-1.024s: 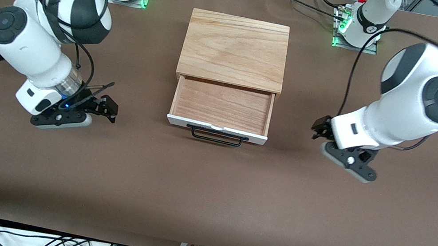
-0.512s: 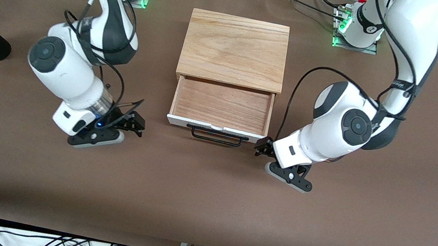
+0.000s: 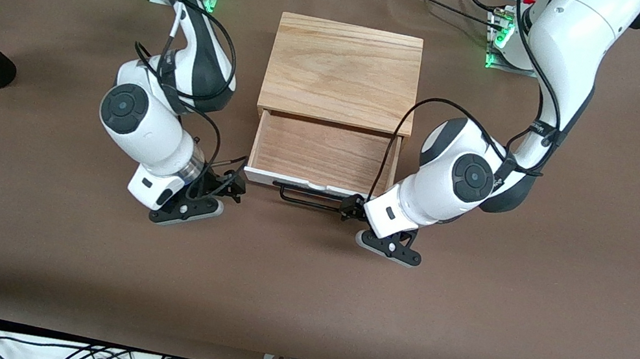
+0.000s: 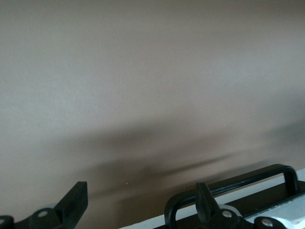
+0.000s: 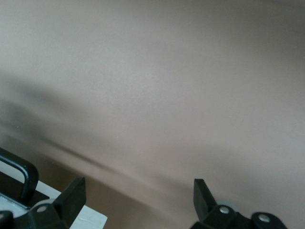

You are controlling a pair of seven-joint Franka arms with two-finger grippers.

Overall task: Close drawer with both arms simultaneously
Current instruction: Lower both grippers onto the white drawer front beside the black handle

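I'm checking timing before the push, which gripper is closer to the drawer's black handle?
Left. The left gripper is right at the end of the handle toward the left arm's side. The right gripper sits just off the drawer's other front corner.

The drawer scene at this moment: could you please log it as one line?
drawer: open | left gripper: open, at handle end | right gripper: open, at front panel corner | contact: unclear
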